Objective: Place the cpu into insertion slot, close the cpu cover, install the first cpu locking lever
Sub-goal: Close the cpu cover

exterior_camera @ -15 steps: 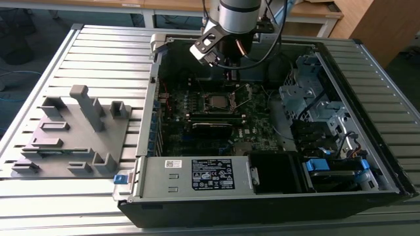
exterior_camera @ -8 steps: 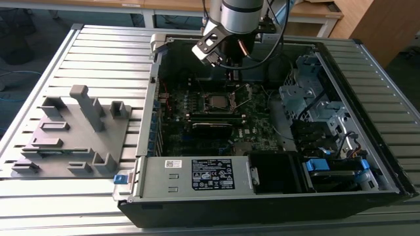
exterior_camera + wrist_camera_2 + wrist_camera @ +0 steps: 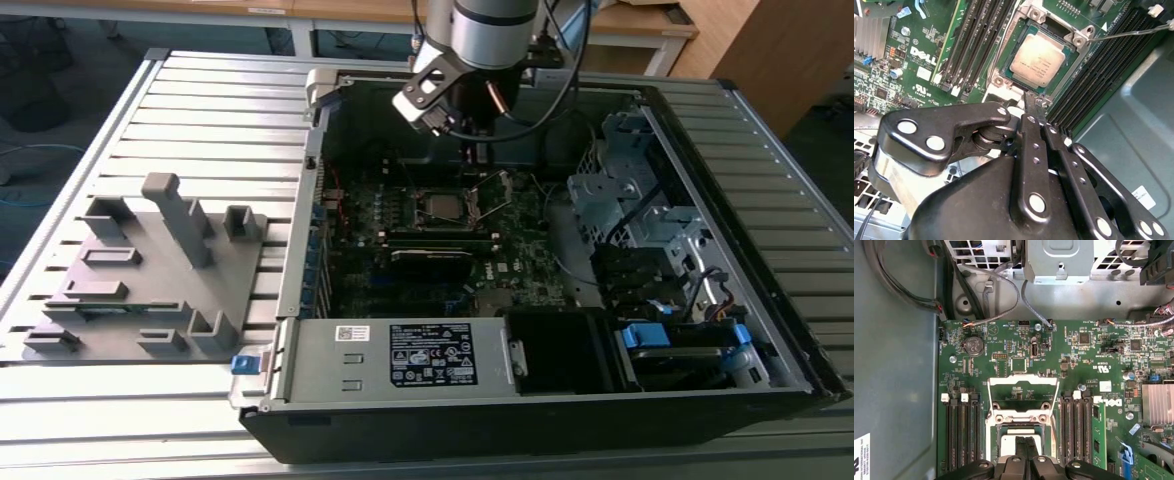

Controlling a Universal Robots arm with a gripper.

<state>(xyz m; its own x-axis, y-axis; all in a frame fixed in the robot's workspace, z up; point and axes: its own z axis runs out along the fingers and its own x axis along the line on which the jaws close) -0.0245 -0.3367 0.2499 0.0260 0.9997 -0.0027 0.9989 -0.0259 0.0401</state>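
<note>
So the PC case is lying open on the slatted table, with a grey fixture block parked on the exterior view's left. The arm comes in from the top middle of the exterior view, and the gripper hangs over the motherboard right by the socket. The cpu is already sitting in the socket, flat and square, silver top up. You get a nice look at it in the second wrist view. In the first wrist view the fingers hide part of it. The cover is swung open off the socket, and you can see green board through its open centre. One thin wire lever sticks out from a socket corner across the memory slots. The gripper's two fingers look pressed together with nothing between them, tips at the socket's edge. Can't tell if they actually touch anything.
</note>
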